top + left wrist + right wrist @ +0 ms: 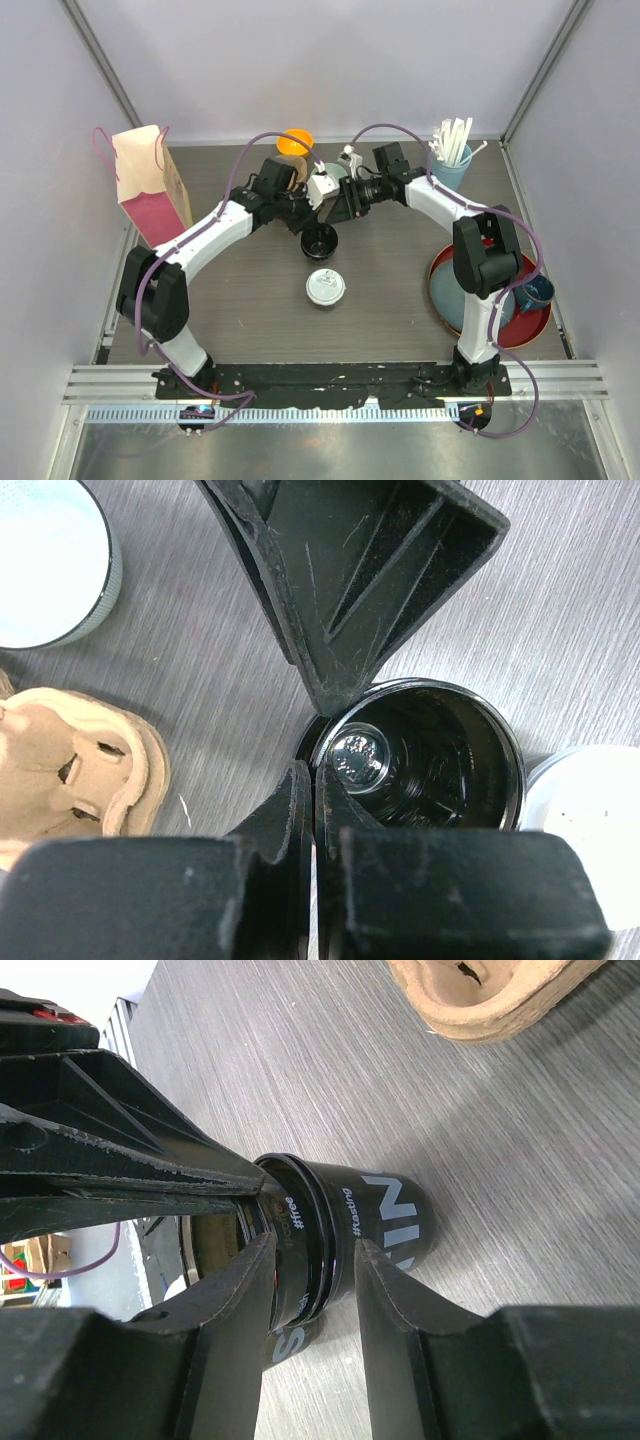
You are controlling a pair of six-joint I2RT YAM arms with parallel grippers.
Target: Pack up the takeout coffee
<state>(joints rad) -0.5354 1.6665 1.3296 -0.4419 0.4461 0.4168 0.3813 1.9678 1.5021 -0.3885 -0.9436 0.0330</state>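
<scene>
Mid-frame up top: nothing's packed yet
Left gripper (315, 780) pinches the rim of the open cup (430, 760), right gripper (315, 1250) straddles it, squeeze unclear; lidded cup (325, 288) sits just below, bag (150, 185) upper left.

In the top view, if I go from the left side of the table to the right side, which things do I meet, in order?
Bag → open cup → tumbler → mug. The lidded cup, orange bowl and tray overlap others sideways, so I leave them out.
</scene>
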